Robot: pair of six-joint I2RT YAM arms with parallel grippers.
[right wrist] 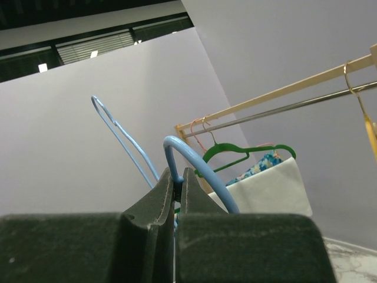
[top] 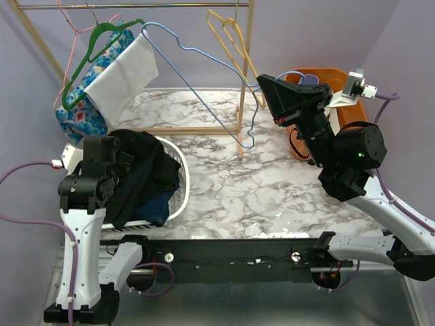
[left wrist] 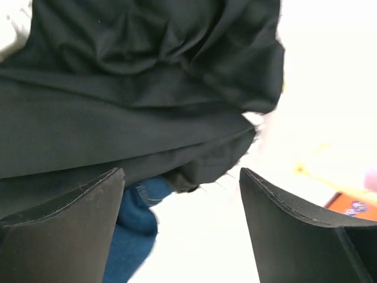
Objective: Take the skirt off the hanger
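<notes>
Lower left, top view: left gripper [left wrist: 181,172] spread wide, holding nothing, hovering just above the skirt [top: 146,173]. Skirt lies heaped in the white basket [top: 183,178] over a blue garment [left wrist: 136,206], fully off its hanger; task looks near complete. Centre right: right gripper [right wrist: 175,177] pinches the blue hanger [right wrist: 179,140], held bare and aloft. Rail [top: 136,5] behind.

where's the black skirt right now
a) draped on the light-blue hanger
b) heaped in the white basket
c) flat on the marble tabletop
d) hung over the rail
b: the skirt lies bunched in the white basket, while the light-blue hanger is bare, pinched in the right pincer.
</notes>
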